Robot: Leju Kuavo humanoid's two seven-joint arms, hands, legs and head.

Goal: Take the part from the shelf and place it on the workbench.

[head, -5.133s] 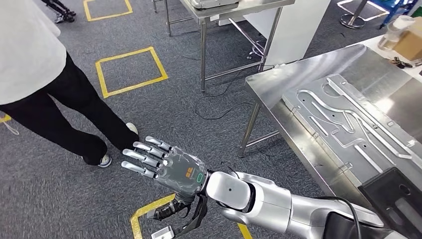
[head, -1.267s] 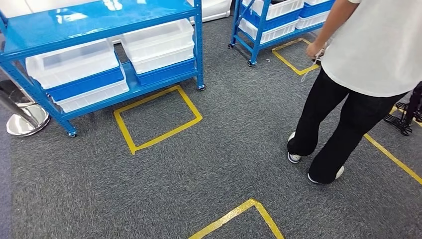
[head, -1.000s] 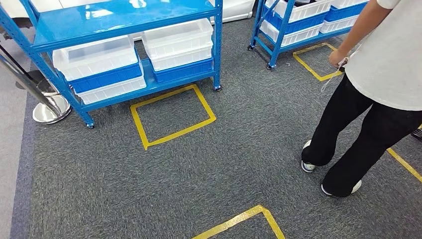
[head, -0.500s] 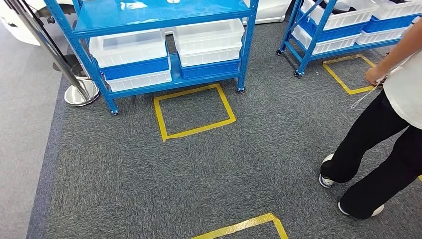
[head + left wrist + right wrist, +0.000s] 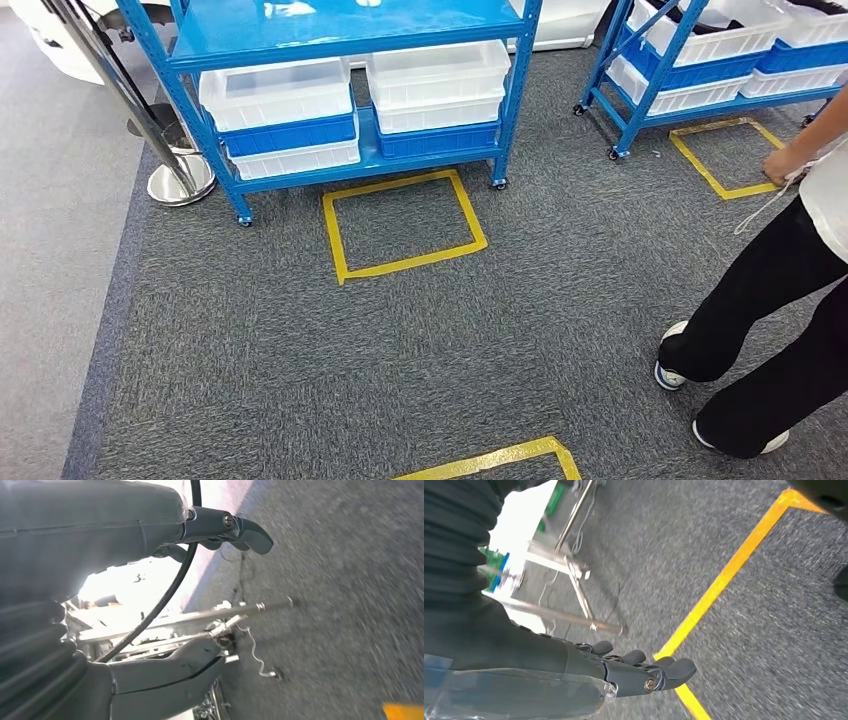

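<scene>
Camera view panned since half a second ago: the blue shelf [image 5: 350, 40] now seen slightly further right in the head view, person [image 5: 775, 300] pushed toward the right edge. That is robot turning, not things moving.

Left hand [image 5: 165, 595] seen in the left wrist view hanging over carpet, thumb [image 5: 170, 675] and dark fingers [image 5: 240, 530] spread apart, nothing held. Black cable [image 5: 165, 595] runs across the gap between them. Right hand [image 5: 574, 675] seen in the right wrist view, also hanging above carpet, fingers [image 5: 664, 672] extended side by side, nothing gripped; a clear film is seen over the back of it.

No readable labels or writing noted.

Task part itself cannot be made out. Shelf sits in upper centre of the head view; white bins [image 5: 275, 95] stacked on blue bins [image 5: 290, 135] on the lower level, blue top deck reflecting light. Second blue shelf [image 5: 700, 60] with similar bins at upper right.

Floor: grey carpet [image 5: 300, 380], lighter grey strip along the left edge. Yellow tape square [image 5: 404, 224] marked just in front of the shelf, another [image 5: 715, 160] before the second shelf, a tape corner [image 5: 500, 460] at bottom centre. Chrome post base [image 5: 180, 185] at upper left beside the shelf leg. Person in black trousers and white top standing at right, cord held in a hand [image 5: 780, 165]. Metal bench legs [image 5: 574, 580] and loose wires seen blurred in both wrist views.
</scene>
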